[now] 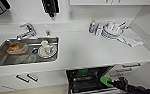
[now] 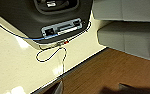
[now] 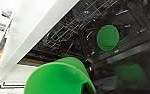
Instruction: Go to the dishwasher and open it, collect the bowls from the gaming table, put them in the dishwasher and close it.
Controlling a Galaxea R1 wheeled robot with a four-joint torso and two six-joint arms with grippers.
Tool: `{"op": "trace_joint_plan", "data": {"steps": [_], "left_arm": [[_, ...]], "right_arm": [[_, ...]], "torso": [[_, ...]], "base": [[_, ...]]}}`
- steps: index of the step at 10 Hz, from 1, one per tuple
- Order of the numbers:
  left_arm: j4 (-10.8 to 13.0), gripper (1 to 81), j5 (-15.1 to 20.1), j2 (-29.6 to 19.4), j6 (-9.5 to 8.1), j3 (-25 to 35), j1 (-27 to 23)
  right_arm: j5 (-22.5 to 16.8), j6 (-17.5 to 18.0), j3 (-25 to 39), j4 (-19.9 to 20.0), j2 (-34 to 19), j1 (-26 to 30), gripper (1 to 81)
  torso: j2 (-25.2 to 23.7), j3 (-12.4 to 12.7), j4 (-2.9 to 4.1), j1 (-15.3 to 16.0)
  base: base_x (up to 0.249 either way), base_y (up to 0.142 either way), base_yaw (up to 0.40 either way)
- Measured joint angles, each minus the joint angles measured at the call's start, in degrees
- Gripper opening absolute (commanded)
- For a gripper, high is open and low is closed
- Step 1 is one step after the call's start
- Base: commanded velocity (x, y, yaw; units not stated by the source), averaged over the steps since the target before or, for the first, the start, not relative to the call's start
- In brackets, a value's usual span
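The dishwasher [image 1: 88, 80] stands open under the white counter, its dark rack [image 3: 73, 37] exposed. My right gripper [image 1: 111, 82] reaches in from the lower right, shut on a lime green bowl [image 1: 105, 81], which looms large in the right wrist view [image 3: 57, 78] just over the rack's front. Another green bowl [image 3: 107, 37] sits on its side deeper in the rack, also visible at the back of the opening [image 1: 83, 71]. The gaming table is out of view.
The white counter [image 1: 86, 50] carries a steel sink [image 1: 1, 57] with dishes, a tap [image 1: 28, 30], a bottle [image 1: 92, 26], stacked white plates and cups [image 1: 112, 30] and a cloth [image 1: 132, 37]. Drawer handles [image 1: 131, 65] flank the dishwasher. The robot's base and cables [image 2: 51, 30] lie over cream and brown floor.
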Motion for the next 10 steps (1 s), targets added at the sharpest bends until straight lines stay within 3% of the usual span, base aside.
{"op": "trace_joint_plan", "data": {"steps": [2,3,8,9,10], "left_arm": [[0.0,81.1,0.0,-0.1,0.04,-0.1,0.0],[0.0,81.1,0.0,-0.1,0.20,-0.1,0.0],[-0.1,81.1,0.0,0.2,0.17,-0.1,0.0],[-0.8,81.1,0.0,0.4,-0.52,-0.1,-0.3],[-3.1,81.1,0.5,0.4,-0.77,-0.1,-0.9]], "right_arm": [[-0.9,0.3,-1.3,0.2,1.5,0.0,1.0],[-0.9,0.6,-1.6,0.7,1.2,0.0,81.1],[-2.5,1.8,-0.5,1.1,-1.5,0.9,81.1],[-4.5,1.8,0.8,1.1,-3.7,0.9,81.1],[-6.7,1.8,1.6,1.0,-5.7,0.5,81.1]], "torso": [[0.0,0.0,0.00,0.0],[0.0,0.0,0.00,0.0],[0.0,0.0,0.00,0.0],[0.0,0.0,0.00,0.0],[0.0,0.0,0.00,0.0]], "base": [[0.000,0.000,0.000],[0.000,0.000,0.000],[0.000,0.000,0.000],[0.000,0.000,0.000],[0.000,0.000,0.000]]}}
